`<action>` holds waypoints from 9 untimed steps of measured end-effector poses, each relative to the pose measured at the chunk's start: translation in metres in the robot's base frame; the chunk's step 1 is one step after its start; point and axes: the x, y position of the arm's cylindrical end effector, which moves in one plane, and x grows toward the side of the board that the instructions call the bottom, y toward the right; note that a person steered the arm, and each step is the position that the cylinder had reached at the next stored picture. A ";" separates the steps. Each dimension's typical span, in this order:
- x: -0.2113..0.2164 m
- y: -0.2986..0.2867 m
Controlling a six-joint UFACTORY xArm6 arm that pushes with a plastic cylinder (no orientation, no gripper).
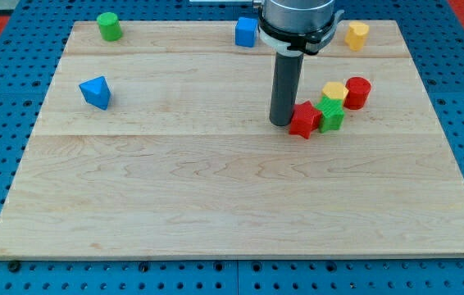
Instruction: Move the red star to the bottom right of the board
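Observation:
The red star (304,120) lies right of the board's middle, in the upper half. My tip (280,122) stands right against its left side, touching or nearly so. A green star (330,114) sits tight against the red star's right side. A yellow block (334,91) and a red cylinder (357,93) sit just above and to the right of the green star.
A blue cube (247,32) and a yellow cylinder-like block (357,35) lie near the board's top edge. A green cylinder (109,26) is at the top left. A blue triangular block (96,92) lies at the left. The wooden board (216,205) sits on a blue pegboard.

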 end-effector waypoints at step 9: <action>0.051 0.154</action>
